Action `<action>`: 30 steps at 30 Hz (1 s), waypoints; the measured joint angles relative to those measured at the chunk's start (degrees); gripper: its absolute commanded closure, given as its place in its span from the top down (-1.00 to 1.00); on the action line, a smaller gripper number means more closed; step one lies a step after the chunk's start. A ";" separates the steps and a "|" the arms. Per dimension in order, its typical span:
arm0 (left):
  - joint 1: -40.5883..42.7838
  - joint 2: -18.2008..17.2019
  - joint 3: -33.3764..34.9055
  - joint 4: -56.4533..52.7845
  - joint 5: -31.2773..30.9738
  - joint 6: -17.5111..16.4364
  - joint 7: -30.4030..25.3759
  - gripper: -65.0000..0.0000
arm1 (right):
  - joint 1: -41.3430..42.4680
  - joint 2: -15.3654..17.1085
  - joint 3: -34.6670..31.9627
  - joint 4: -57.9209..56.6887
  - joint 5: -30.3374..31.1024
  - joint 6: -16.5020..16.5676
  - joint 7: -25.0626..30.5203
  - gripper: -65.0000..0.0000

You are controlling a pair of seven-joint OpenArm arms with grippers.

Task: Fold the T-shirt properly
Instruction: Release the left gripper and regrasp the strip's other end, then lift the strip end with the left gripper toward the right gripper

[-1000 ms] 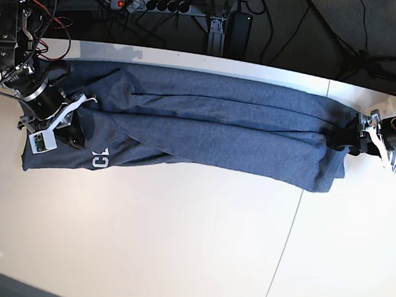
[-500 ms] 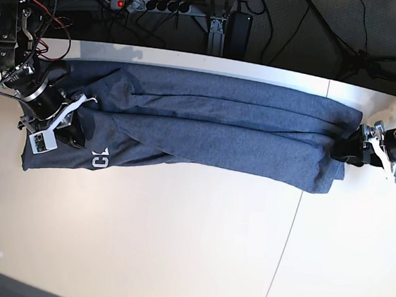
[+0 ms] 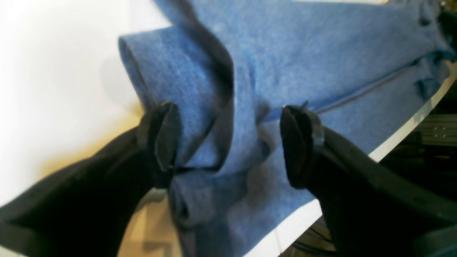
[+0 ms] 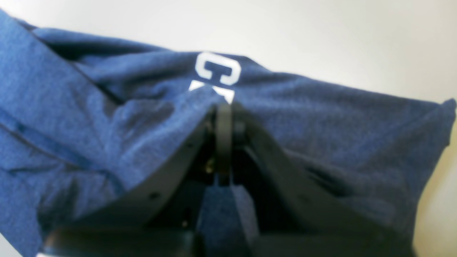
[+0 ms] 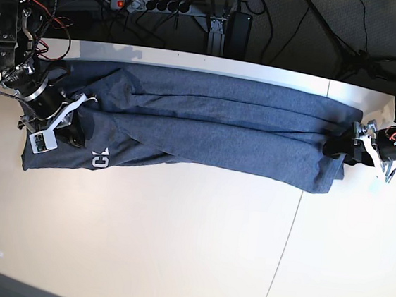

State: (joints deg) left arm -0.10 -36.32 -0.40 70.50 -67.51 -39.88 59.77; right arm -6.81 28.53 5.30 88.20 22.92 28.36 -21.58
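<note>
Only legible print is on the T-shirt (image 4: 321,117): white block lettering (image 4: 217,73). Right wrist view shows one clear capital "C", with a second white character just below it, mostly hidden by a fold, unreadable. Base view shows the same white print (image 5: 100,160) near the shirt's lower edge, roughly "C" plus a partial character. Nothing else readable.

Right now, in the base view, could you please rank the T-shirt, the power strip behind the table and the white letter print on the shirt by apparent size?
1. T-shirt, spanning most of the table's width.
2. Power strip, lying farther from the camera, so its real size is less certain.
3. White letter print, only a small patch showing.
</note>
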 measured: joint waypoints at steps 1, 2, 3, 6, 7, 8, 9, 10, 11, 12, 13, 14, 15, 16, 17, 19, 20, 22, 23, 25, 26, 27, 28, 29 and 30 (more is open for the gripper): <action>-0.35 0.11 0.63 0.00 0.04 0.00 -0.07 0.43 | 0.00 0.02 0.00 0.00 -0.02 0.00 -0.04 -1.00; -0.59 0.13 1.05 0.00 0.37 0.00 -0.15 0.43 | 0.00 0.00 0.00 0.00 -0.02 0.00 -0.20 -1.00; -0.90 0.13 1.38 0.00 0.61 0.00 -0.24 0.43 | 0.00 0.00 0.00 0.00 0.00 0.00 -0.17 -1.00; -1.22 0.17 1.49 0.00 1.25 -0.02 -0.13 0.43 | 0.00 0.02 0.00 0.00 -0.02 -0.02 -0.37 -1.00; -1.22 0.20 1.49 0.00 1.29 -0.02 -0.20 0.43 | 0.00 0.02 0.00 0.00 -0.02 0.00 -0.37 -1.00; -1.20 0.24 1.49 -0.02 1.27 -0.02 -0.24 0.43 | 0.00 0.02 0.00 0.00 -0.02 0.00 -0.37 -1.00; -1.20 0.26 1.46 -0.04 1.29 -0.02 -0.24 0.43 | 0.00 0.00 0.00 0.00 -0.02 0.00 -0.37 -1.00; -1.22 0.28 1.46 -0.24 1.18 0.00 -0.26 0.43 | 0.00 0.02 0.00 0.00 -0.02 0.00 -0.37 -1.00; -1.22 0.28 1.46 -0.48 0.96 0.00 -0.28 0.43 | 0.00 0.00 0.00 0.00 -0.02 0.00 -0.37 -1.00; -1.22 0.44 1.44 -0.63 0.87 0.00 -0.24 0.43 | 0.00 0.00 0.00 0.00 -0.02 0.00 -0.37 -1.00; -1.22 0.72 1.33 -0.74 0.87 0.02 -0.26 0.43 | 0.00 0.02 0.00 0.00 -0.02 0.00 -0.37 -1.00; -1.27 1.03 1.18 -0.76 0.87 0.02 -0.24 0.43 | 0.00 0.00 0.00 0.00 -0.02 0.00 -0.37 -1.00; -1.36 1.40 1.18 -0.76 0.90 0.02 -0.26 0.43 | 0.00 0.02 0.00 0.00 -0.02 0.00 -0.37 -1.00; -1.46 1.73 1.20 -0.76 0.90 0.02 -0.26 0.38 | 0.00 0.00 0.00 0.00 -0.02 0.00 -0.37 -1.00; -1.51 2.12 1.18 -0.76 0.90 0.02 -0.28 0.28 | 0.00 0.00 0.00 0.00 -0.02 0.00 -0.37 -1.00; -1.49 2.86 1.20 -0.79 1.42 0.02 -0.28 -0.03 | 0.00 0.02 0.00 0.00 -0.02 0.00 -0.37 -1.00; -1.44 3.17 1.25 -0.83 1.55 0.02 -0.24 -0.18 | 0.00 0.02 0.00 0.00 -0.02 0.00 -0.37 -1.00; -1.29 3.63 1.42 -0.92 1.68 0.00 -0.13 -0.40 | 0.00 0.00 0.00 0.00 -0.02 0.00 -0.39 -1.00; -1.20 3.76 1.42 -0.92 1.73 0.02 -0.02 -0.49 | 0.00 0.02 0.00 0.00 -0.02 0.00 -0.37 -1.00; -1.18 4.00 1.42 -0.94 2.21 0.02 -0.02 -0.76 | 0.00 0.00 0.00 0.00 -0.02 0.00 -0.37 -1.00; -1.20 4.15 1.42 -0.94 2.93 0.02 -0.17 -0.92 | 0.00 0.00 0.00 0.00 -0.02 0.00 -0.39 -1.00; -1.18 4.22 1.42 -0.94 3.61 0.00 -0.85 -1.00 | 0.00 0.00 0.00 0.00 -0.02 0.00 -0.37 -1.00; -1.16 4.28 1.42 -0.94 4.33 0.02 -1.75 -1.00 | 0.00 0.00 0.00 0.00 -0.02 0.00 -0.39 -1.00; -1.16 4.35 1.49 -0.94 5.14 0.02 -2.73 -1.00 | 0.00 0.00 0.00 0.00 -0.02 0.00 -0.37 -1.00; -1.18 4.46 1.46 -0.94 5.77 0.00 -3.43 -1.00 | 0.00 0.02 0.00 0.00 -0.02 0.00 -0.37 -1.00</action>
State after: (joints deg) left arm -1.28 -31.86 1.06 69.56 -61.73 -39.88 56.34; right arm -6.81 28.56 5.30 88.20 22.90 28.36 -21.96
